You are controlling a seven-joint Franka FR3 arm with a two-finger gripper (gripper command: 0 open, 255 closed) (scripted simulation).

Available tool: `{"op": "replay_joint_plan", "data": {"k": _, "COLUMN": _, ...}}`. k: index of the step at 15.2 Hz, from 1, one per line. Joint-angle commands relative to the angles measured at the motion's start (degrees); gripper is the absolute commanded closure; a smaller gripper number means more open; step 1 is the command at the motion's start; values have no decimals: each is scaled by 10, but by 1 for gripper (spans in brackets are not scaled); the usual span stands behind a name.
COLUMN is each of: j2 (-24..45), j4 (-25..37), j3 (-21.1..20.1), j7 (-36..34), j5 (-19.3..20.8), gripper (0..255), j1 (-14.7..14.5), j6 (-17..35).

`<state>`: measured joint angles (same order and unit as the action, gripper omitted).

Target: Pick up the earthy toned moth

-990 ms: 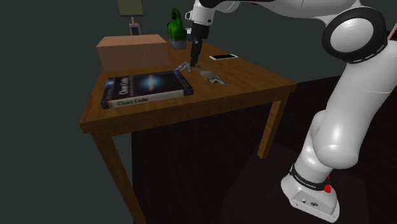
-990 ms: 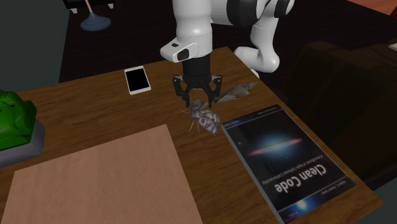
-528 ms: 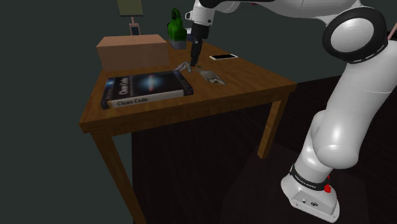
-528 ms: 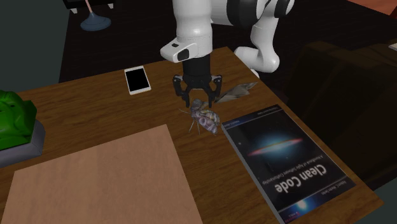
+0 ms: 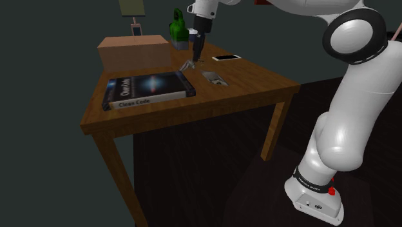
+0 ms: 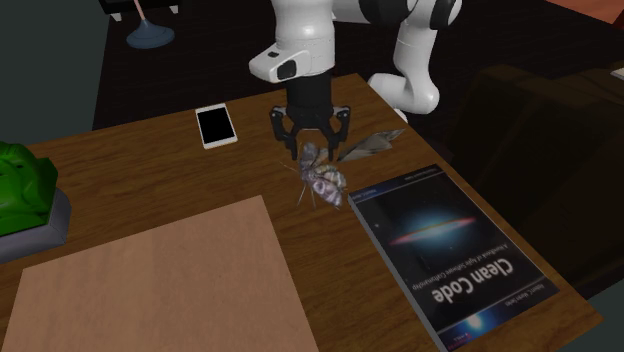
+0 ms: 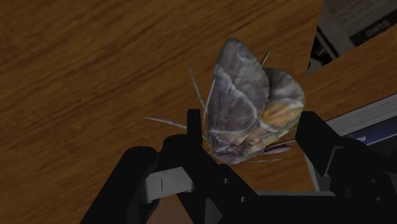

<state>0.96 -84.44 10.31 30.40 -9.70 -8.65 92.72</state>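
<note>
- I see the black gripper [image 6: 314, 148] pointing straight down over a wooden table [image 5: 248, 82], just off the corner of a dark book [image 6: 450, 250] with "Clean Code" on its cover.
- The fingers stand a narrow way apart and are closed on the moth [image 7: 245, 108], one finger against each side of it.
- The moth is grey-brown with pale lines across the wing and an orange patch lower down. It hangs from the fingertips with thin legs sticking out.
- It sits just beside the book's near corner. I cannot tell whether it is clear of the wood.
- A printed item [image 6: 372, 146], tan and lying flat, is close by. It is near the same short end of the book and just beside the gripper, on the side toward the table's edge.
- The book's corner shows right past one finger in the wrist view, so book and printed item are on that side of the grip.
- A phone [image 6: 215, 125] with a black screen lies beyond the gripper from the book, apart from both.
- A plain brown box [image 6: 150, 290] lies alongside the book's long side, with a strip of bare wood between them.
- A green figure on a grey base [image 6: 22, 195] stands beyond that box, well apart from the book.
</note>
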Motion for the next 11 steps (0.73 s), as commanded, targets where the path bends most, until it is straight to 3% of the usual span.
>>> {"op": "replay_joint_plan", "data": {"k": 1, "j2": 7, "j4": 25, "j3": 1, "j7": -2, "j5": -1, "gripper": 255, "j1": 1, "j6": -19}}
{"op": "replay_joint_plan", "data": {"k": 9, "j2": 45, "j4": 139, "j3": 4, "j7": -8, "j5": -10, "gripper": 255, "j1": 6, "j6": -96}}
{"op": "replay_joint_plan", "data": {"k": 11, "j2": 46, "j4": 142, "j3": 4, "j7": -8, "j5": -10, "gripper": 255, "j1": 7, "j6": -97}}
